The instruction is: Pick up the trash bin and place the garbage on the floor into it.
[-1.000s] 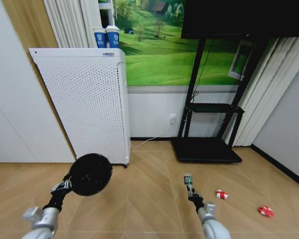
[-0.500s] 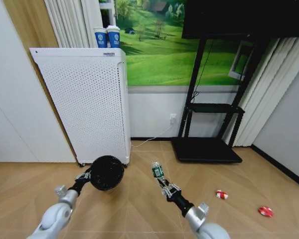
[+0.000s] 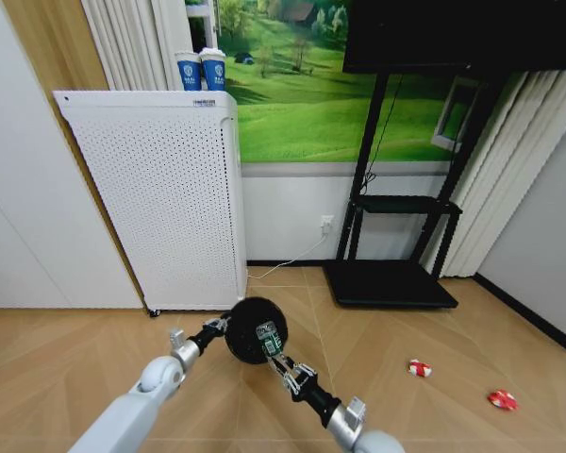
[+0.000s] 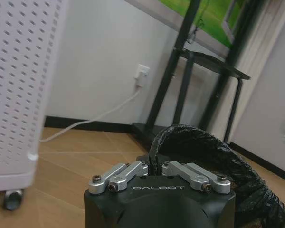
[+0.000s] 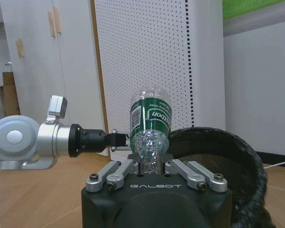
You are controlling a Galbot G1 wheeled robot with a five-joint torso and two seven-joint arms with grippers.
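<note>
My left gripper (image 3: 225, 325) is clamped on the rim of the black trash bin (image 3: 256, 330), held above the herringbone floor (image 3: 264, 396). My right gripper (image 3: 276, 360) pinches the green-labelled plastic bottle (image 3: 268, 338) at the bin's mouth — two red-and-white wrappers (image 3: 420, 368) lie well apart, to my right.

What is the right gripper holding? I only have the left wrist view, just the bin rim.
Observer: The right gripper is shut on a clear bottle with a green label.
Operator: Where, relative to the bin?
Observer: In the head view it overlaps the mouth of the trash bin, which the left gripper holds by the rim.
Operator: Other garbage?
Observer: A red-and-white wrapper and a second wrapper lie on the floor to the robot's right.
</note>
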